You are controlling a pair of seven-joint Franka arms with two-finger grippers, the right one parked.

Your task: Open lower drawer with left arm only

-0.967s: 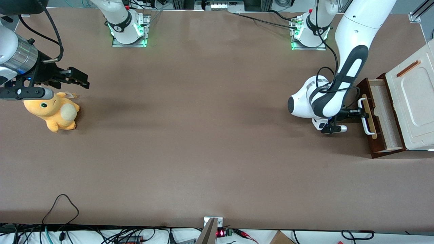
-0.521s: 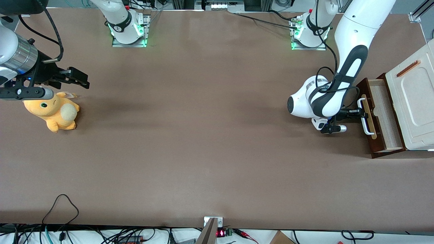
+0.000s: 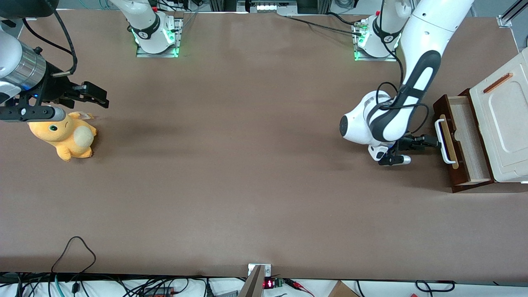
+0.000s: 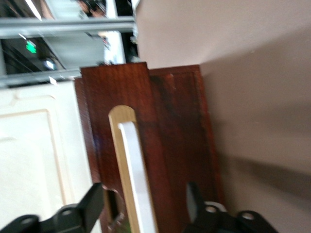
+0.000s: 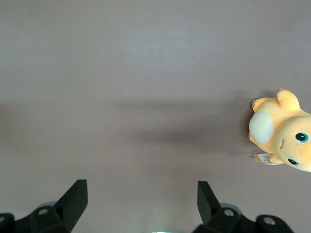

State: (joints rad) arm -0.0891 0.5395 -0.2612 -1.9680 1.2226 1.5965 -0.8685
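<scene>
Wrist view blurred and cuts off the gripper (image 4: 143, 206) to two finger tips plus the white handle's (image 4: 138, 179) near end; front view: left arm (image 3: 412, 78) upper links run out of frame, lower drawer (image 3: 464, 142) rear hidden under the cream-white panel (image 3: 501, 123).

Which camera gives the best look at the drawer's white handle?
The left wrist view: the white handle runs close up, with the open gripper straddling it. The front view shows it small. The right wrist view misses it.
</scene>
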